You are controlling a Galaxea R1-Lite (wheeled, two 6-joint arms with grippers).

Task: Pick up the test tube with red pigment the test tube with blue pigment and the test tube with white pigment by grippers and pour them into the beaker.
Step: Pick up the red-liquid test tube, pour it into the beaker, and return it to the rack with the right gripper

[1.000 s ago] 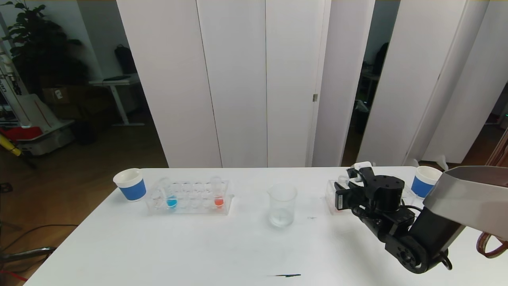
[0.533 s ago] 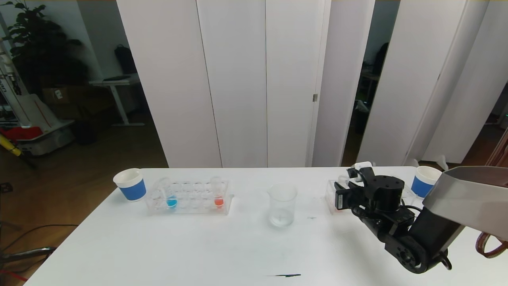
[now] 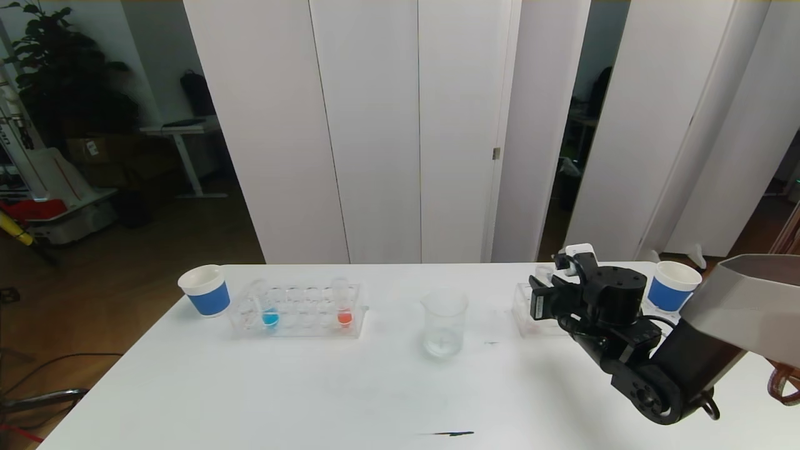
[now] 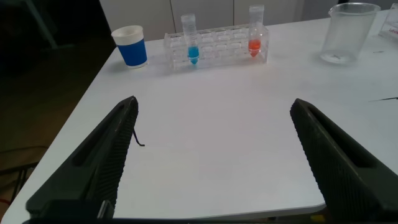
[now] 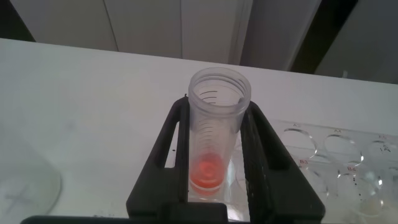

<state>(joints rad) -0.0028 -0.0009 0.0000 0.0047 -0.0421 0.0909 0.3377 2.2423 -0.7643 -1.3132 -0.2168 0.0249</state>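
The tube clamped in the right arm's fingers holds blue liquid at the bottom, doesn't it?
Not blue. The right wrist view shows the tube clamped in the right gripper holds red-orange liquid at the bottom. The blue-filled tube stands in the rack on the robot's left.

two cups (image 3: 205,289), one beaker (image 3: 444,322), two racks (image 3: 300,310)

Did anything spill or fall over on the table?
Nothing looks spilled or knocked over. The beaker stands upright, and the blue tube and red tube sit in their rack. One odd mark is a small dark streak near the table's front edge.
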